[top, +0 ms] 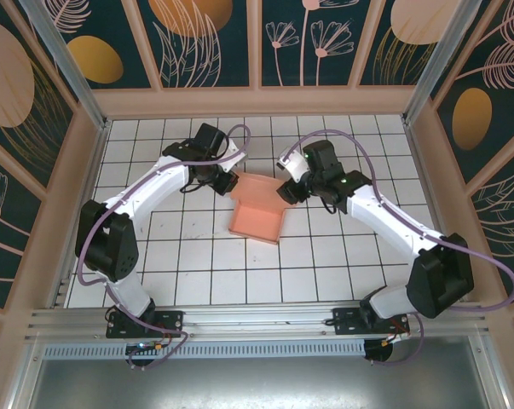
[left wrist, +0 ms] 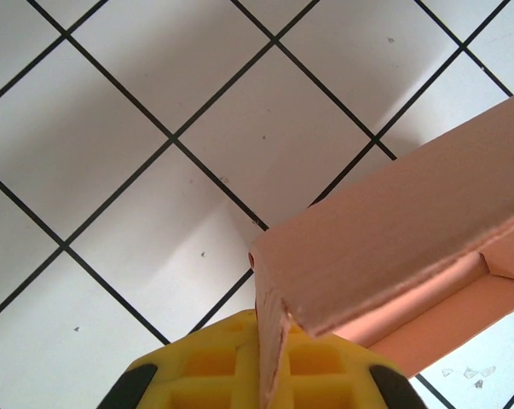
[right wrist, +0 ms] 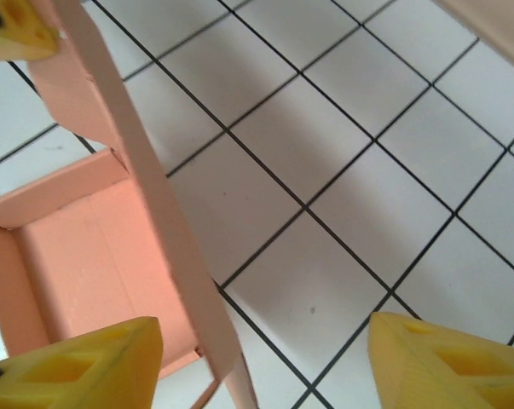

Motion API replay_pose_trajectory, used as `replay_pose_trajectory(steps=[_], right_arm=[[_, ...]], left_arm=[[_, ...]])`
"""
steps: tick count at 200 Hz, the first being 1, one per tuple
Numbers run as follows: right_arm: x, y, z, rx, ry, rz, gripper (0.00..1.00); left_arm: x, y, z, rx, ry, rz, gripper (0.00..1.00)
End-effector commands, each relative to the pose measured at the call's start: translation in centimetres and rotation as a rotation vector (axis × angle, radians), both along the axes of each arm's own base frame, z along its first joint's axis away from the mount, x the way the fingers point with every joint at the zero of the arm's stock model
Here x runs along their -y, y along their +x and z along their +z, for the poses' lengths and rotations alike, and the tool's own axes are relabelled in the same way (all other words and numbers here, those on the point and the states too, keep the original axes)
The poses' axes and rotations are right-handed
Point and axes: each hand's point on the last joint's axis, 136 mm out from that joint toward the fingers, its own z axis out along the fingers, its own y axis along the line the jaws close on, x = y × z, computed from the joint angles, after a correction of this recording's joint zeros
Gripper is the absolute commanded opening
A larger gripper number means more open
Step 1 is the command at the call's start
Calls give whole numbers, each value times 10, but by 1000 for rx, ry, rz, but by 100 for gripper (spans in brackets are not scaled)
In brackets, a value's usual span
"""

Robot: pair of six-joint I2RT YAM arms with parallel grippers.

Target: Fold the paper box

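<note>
The white tiled worktop point(top: 197, 281), ruled with black lines, sits inside a frame of dark flowered panels. The left arm point(top: 146, 200) rises from the near left corner and the right arm point(top: 384, 217) from the near right corner. Both bend inward and meet over the middle of the worktop, a little toward its far edge.

The paper box point(top: 258, 217) is there between the two wrists, held up off the tiles by the left jaws. It is salmon-pink and partly folded: an open tray with low raised walls, its mouth facing up. Its near edge points toward the arm bases, and a further wide panel of card runs off its far edge.

The left jaws are at the box's far left corner and are clamped on the paper box. In the left wrist view a corner of the card wall point(left wrist: 393, 230) runs down into the narrow slot between the yellow pads point(left wrist: 205, 366), pinched edge-on and lifted off the tiles.

The right jaws are at the box's far right corner and stand wide apart. In the right wrist view one upright wall of the box point(right wrist: 77, 256) passes between the two yellow fingers. It is close beside one finger point(right wrist: 77, 362) and well apart from the other point(right wrist: 448, 362); no contact with either can be made out. The tray's floor shows just behind the closer finger.
</note>
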Motion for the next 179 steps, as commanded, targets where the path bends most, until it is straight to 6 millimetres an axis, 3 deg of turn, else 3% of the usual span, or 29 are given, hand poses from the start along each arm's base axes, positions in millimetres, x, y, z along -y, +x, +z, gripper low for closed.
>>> replay_pose_trajectory(steps=[1, 40, 67, 93, 124, 141, 163, 179], right_arm=[[9, 4, -6, -14, -66, -23, 57], [29, 4, -16, -77, -78, -53, 42], [24, -1, -19, -108, -70, -12, 32], [17, -7, -27, -164, -68, 41, 30], [17, -2, -32, -178, -79, 48, 29], [17, 2, -29, -182, -72, 53, 22], [17, 3, -29, -187, -77, 63, 20], [22, 4, -32, -197, -90, 55, 11]], left_arm=[[2, -2, 8, 4, -46, 4, 0], [3, -2, 9, 5, -54, 1, 0], [5, -2, 7, 1, -56, -4, 0], [5, -2, 6, -5, -56, -10, 0], [6, -3, 2, -13, -53, -26, 0], [6, -3, 1, -15, -49, -29, 0], [6, -3, 2, -13, -49, -30, 0], [6, -3, 1, -13, -45, -32, 0]])
